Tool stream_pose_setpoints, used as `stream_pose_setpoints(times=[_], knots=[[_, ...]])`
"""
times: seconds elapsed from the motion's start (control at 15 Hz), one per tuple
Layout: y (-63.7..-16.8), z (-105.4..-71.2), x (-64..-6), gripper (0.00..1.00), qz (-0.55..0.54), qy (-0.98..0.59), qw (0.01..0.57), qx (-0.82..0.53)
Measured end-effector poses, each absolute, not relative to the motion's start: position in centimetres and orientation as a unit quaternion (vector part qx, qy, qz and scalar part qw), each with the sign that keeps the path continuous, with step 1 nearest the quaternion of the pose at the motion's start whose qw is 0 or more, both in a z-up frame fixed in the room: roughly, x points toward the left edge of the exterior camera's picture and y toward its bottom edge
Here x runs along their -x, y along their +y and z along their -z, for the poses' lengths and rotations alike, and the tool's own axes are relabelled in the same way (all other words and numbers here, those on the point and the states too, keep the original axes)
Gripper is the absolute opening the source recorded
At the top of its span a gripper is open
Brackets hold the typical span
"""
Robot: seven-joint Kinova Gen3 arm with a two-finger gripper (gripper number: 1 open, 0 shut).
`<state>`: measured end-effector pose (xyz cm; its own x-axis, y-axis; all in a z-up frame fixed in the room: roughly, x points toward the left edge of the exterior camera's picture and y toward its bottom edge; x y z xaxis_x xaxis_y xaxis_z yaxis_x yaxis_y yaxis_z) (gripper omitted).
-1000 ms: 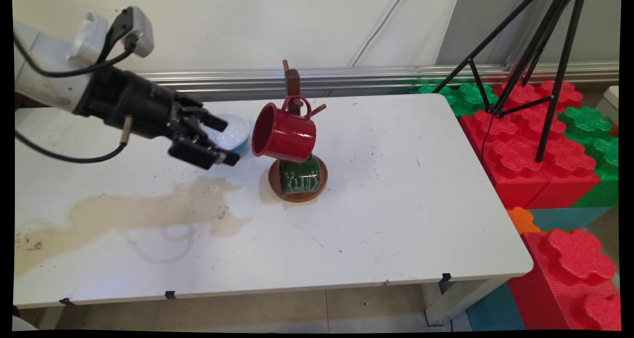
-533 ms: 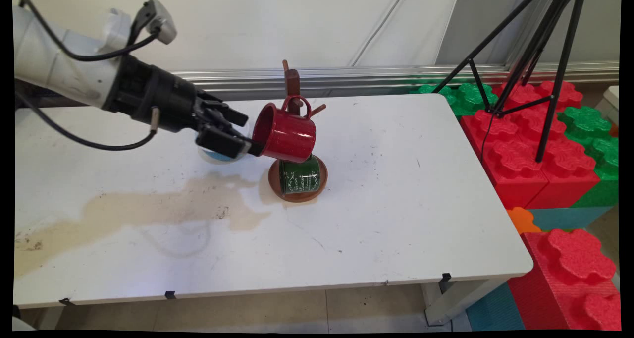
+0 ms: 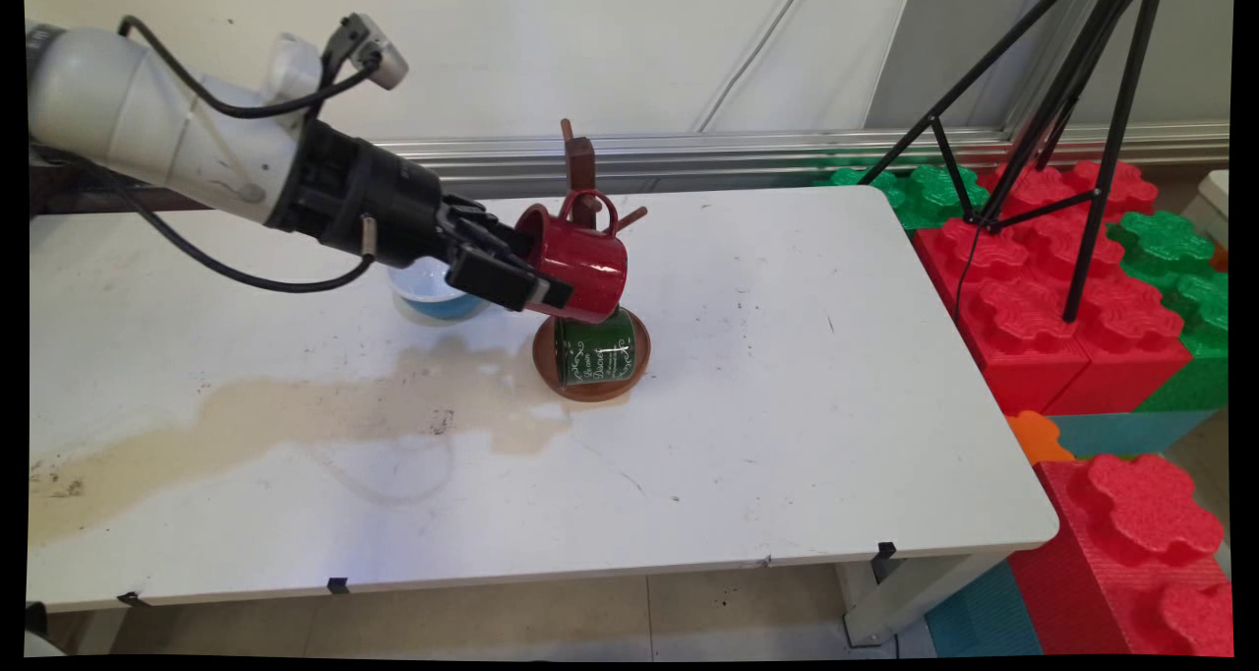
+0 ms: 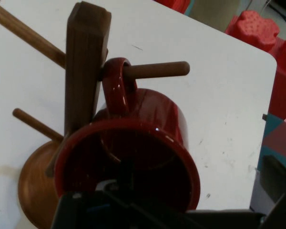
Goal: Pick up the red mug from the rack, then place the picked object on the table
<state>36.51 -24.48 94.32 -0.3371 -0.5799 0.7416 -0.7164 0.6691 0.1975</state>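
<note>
while its handle hangs on a peg (image 4: 155, 70), red mug's (image 3: 580, 263) rim sits between pincer (image 3: 521, 268) fingers.

There are two mugs: one red mug (image 3: 575, 261) hanging by its handle on a peg, and one green mug (image 3: 594, 347) low on the same rack. One wooden mug rack (image 3: 580, 164) stands on a round base near the middle of the table (image 3: 787, 405). One bowl (image 3: 433, 292), white inside and blue outside, sits left of the rack. One pincer (image 3: 536, 273) reaches in from the left. One black tripod (image 3: 1072, 110) stands at the far right, among many red and green toy blocks (image 3: 1043, 317).
</note>
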Motion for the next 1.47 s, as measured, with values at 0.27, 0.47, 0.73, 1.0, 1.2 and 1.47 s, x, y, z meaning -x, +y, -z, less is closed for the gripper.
stream_pose_setpoints(times=[0.27, 0.47, 0.73, 1.0, 1.2, 1.47], knots=[[-24.9, -93.7, -35.8, 1.00, -0.076, -0.810, 0.418, -0.404], [-25.2, -93.2, -35.4, 1.00, -0.073, -0.808, 0.419, -0.407], [-25.5, -92.8, -35.1, 1.00, -0.073, -0.807, 0.419, -0.410], [-25.7, -92.4, -35.0, 0.00, -0.074, -0.807, 0.418, -0.411], [-25.8, -92.3, -34.9, 0.00, -0.075, -0.807, 0.418, -0.411], [-25.6, -92.7, -35.1, 0.00, -0.080, -0.807, 0.416, -0.411]])
